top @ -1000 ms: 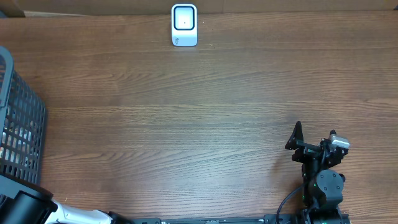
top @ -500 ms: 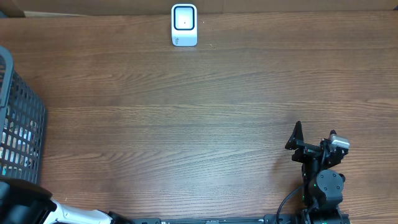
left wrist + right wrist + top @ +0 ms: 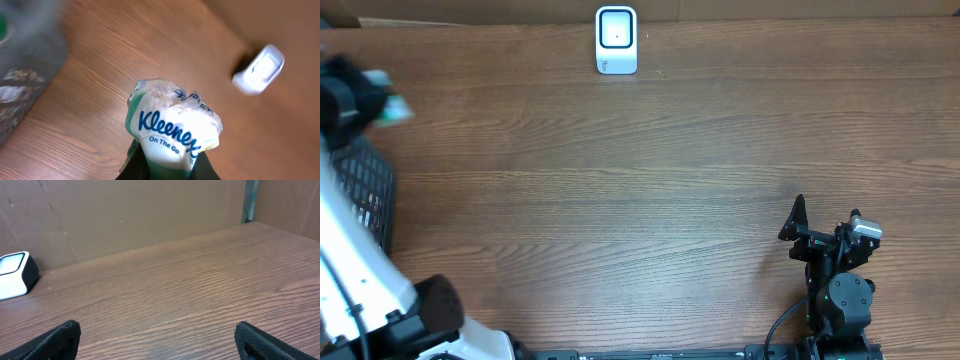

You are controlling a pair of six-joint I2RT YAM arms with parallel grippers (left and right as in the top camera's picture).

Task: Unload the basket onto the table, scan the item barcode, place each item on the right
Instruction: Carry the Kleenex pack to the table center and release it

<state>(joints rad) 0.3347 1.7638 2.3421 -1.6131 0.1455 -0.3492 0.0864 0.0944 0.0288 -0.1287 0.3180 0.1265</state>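
Jaws on the left arm (image 3: 348, 262) are seen clamped narrowly on a tissue pack (image 3: 172, 131), which is gripped at its lower end. The dark fingers (image 3: 131, 169) are glimpsed on either side of it at the bottom edge of the left wrist view. The pack is wrapped in white and green film, and blue lettering reading "Kleenex On The Go" is shown on the face turned toward the wrist camera. It is held by the left jaws in the air above the wooden surface (image 3: 650, 200).

The right jaws are spread wide with nothing between them, and their black fingers (image 3: 55, 340) are shown at the two lower corners of the right wrist view. The right arm (image 3: 835, 275) is rested at the near right of the surface.

From overhead the tissue pack (image 3: 388, 108) is rendered as a blurred pale teal patch at the far left, beside the far end of a dark mesh basket (image 3: 370, 195), and the white left arm is blurred too. The basket (image 3: 25, 60) is seen out of focus at the left of the left wrist view, with contents that cannot be identified.

A white scanner (image 3: 616, 40) with a dark-edged pale window is stood at the far edge of the surface, against a cardboard wall (image 3: 125, 215), well apart from the pack. The scanner (image 3: 259, 70) is found at the upper right of the left wrist view and at the left edge of the right wrist view.
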